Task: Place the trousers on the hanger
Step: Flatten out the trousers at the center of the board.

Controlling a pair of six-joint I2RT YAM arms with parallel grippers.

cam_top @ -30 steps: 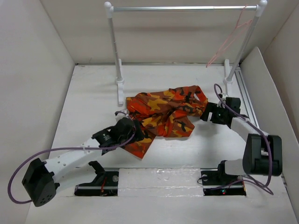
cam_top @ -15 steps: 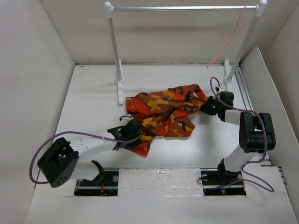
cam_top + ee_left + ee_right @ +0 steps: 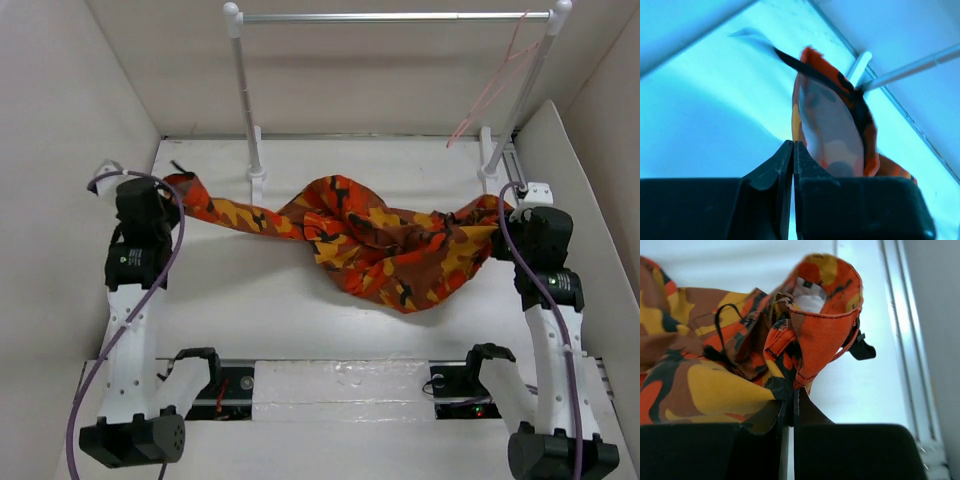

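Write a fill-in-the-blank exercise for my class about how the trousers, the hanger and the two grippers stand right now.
1. The left gripper and the right gripper are both ____ on cloth.
2. The trousers stretch between the two ____.
3. The hanger hangs from the silver ____ at the back, with nothing on it.
Missing words: shut; grippers; bar.

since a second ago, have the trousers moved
Yes. The trousers are now stretched sideways, one end pulled left past the rack's left post, the other right.
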